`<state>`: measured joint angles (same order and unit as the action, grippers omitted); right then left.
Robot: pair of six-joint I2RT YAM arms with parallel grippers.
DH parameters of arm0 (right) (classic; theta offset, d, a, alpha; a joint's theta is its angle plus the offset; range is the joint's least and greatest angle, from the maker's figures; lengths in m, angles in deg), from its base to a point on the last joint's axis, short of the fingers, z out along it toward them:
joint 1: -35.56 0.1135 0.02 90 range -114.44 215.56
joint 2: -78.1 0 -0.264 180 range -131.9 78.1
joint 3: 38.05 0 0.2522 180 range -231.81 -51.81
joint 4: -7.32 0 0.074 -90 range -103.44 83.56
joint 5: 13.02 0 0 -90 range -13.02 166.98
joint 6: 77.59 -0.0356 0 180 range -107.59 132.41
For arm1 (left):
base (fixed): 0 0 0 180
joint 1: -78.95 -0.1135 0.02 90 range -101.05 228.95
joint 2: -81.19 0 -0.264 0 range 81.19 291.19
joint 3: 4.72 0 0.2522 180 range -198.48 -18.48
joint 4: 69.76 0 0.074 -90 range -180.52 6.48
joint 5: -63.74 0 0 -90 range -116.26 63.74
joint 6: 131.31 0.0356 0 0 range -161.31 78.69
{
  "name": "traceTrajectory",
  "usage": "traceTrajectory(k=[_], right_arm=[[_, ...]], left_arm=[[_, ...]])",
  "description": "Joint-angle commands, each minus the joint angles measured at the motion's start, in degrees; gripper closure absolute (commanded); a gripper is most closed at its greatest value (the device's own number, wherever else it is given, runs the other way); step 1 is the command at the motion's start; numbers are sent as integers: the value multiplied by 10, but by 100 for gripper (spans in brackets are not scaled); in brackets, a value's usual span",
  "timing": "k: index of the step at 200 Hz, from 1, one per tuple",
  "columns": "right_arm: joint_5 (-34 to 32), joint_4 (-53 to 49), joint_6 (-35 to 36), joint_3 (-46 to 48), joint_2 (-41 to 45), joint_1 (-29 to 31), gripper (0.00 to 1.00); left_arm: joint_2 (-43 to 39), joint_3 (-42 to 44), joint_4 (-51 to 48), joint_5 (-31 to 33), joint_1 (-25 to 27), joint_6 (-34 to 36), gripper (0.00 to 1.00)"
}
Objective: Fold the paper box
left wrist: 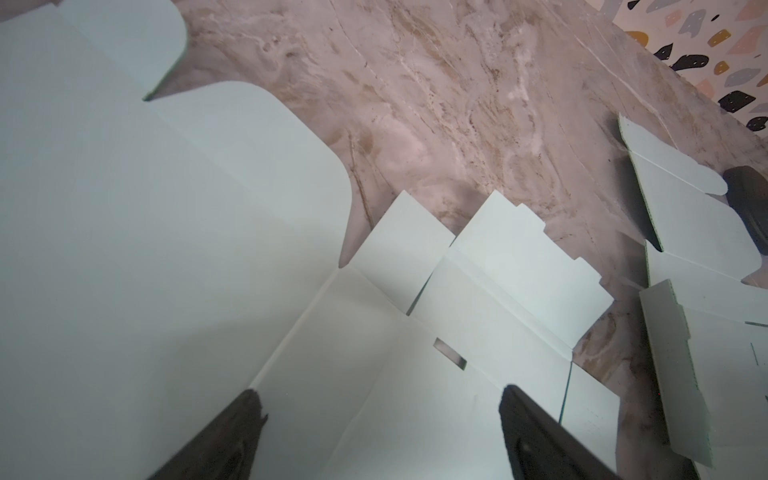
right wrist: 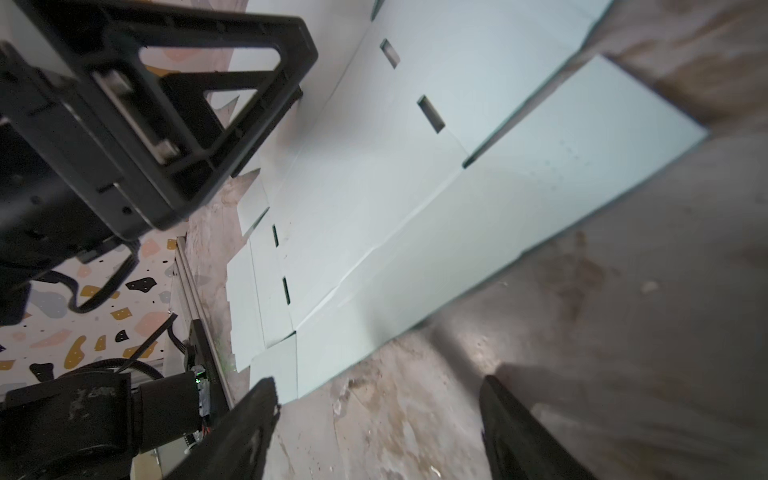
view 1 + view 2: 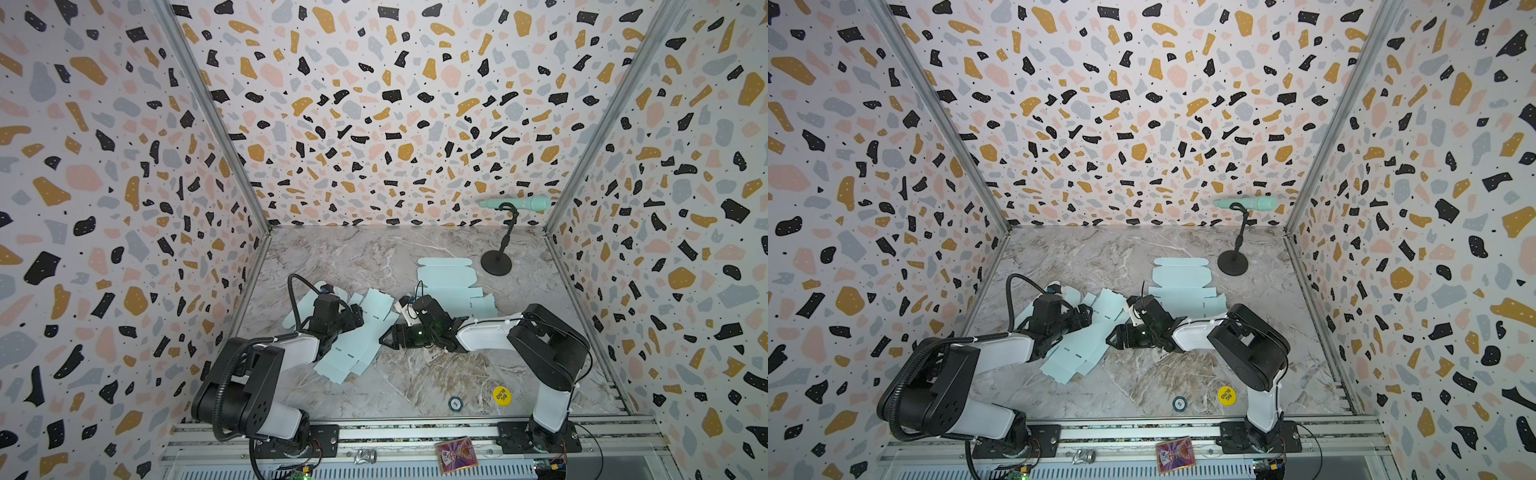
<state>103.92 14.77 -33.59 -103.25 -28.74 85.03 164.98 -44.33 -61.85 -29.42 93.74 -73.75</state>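
In both top views a flat pale blue paper box blank (image 3: 357, 345) (image 3: 1077, 353) lies unfolded on the marble table, partly under my left arm. My left gripper (image 3: 358, 313) (image 3: 1087, 312) hovers low over its middle panels. In the left wrist view its jaws (image 1: 380, 399) stand open with the blank's creased panel (image 1: 374, 332) and a slot beneath them. My right gripper (image 3: 384, 338) (image 3: 1112, 338) points at the blank's right edge. In the right wrist view it (image 2: 378, 386) is open over bare marble, just beside the blank (image 2: 415, 208), holding nothing.
A second flat blue blank (image 3: 449, 282) (image 1: 698, 232) lies behind my right gripper. A mint tool on a black stand (image 3: 496, 262) stands at the back right. A yellow disc (image 3: 501, 395) and a small round token (image 3: 455, 403) lie near the front edge. Patterned walls enclose the table.
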Motion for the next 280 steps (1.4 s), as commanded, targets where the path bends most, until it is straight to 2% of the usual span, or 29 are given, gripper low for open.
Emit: traceTrajectory(k=[1, 21, 95, 145, 182, 231, 280], right_arm=[[30, 31, -31, -12, -25, -5, 24], [35, 45, -39, -16, -35, -7, 25], [56, 89, -62, -23, -55, -30, 44], [44, 81, -47, -37, -73, -57, 58], [37, 48, -21, -80, -94, -78, 63], [16, -3, 7, -145, -122, -80, 65], [13, 0, -11, -108, -86, -70, 48]], left_arm=[[-3, 21, -33, -17, -2, -17, 10], [-12, 22, -38, -17, -2, -16, 11], [-27, 31, -42, -20, -3, -14, 15], [-41, 39, -49, -21, -2, -13, 19], [-60, 58, -44, -29, -1, -29, 20], [-110, 102, -35, -35, 10, -62, 22], [-123, 114, -27, -32, 14, -73, 24]])
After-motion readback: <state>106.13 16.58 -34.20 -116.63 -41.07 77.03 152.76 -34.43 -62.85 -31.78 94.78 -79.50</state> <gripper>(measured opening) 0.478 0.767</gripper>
